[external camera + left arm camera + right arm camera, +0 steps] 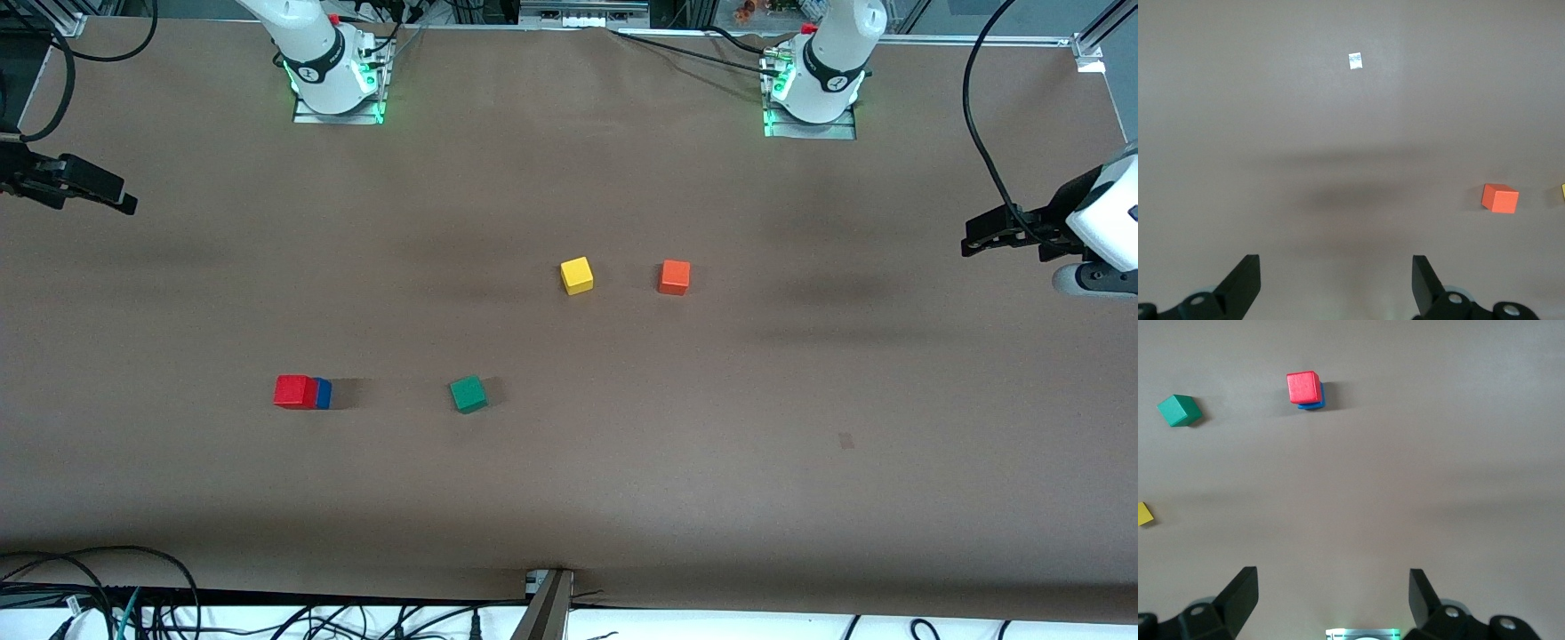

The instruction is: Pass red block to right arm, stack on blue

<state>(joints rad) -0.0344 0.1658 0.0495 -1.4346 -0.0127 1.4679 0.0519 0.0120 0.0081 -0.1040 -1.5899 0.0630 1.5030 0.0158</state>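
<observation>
Blue cube (324, 393) mostly hidden under the red block (294, 390); only a sliver shows. Yellow cube (1563, 193) cut by the left wrist view's edge. My left gripper (978, 238) shows, but its arm runs off the front view.

A wide table covered in matte brown paper (800, 462) fills the scene, lit evenly from above with soft shadows. Silver aluminium frame rails (1089, 44) edge its corners. Loose black cables (107, 587) tangle along the white strip nearest the front camera.
</observation>
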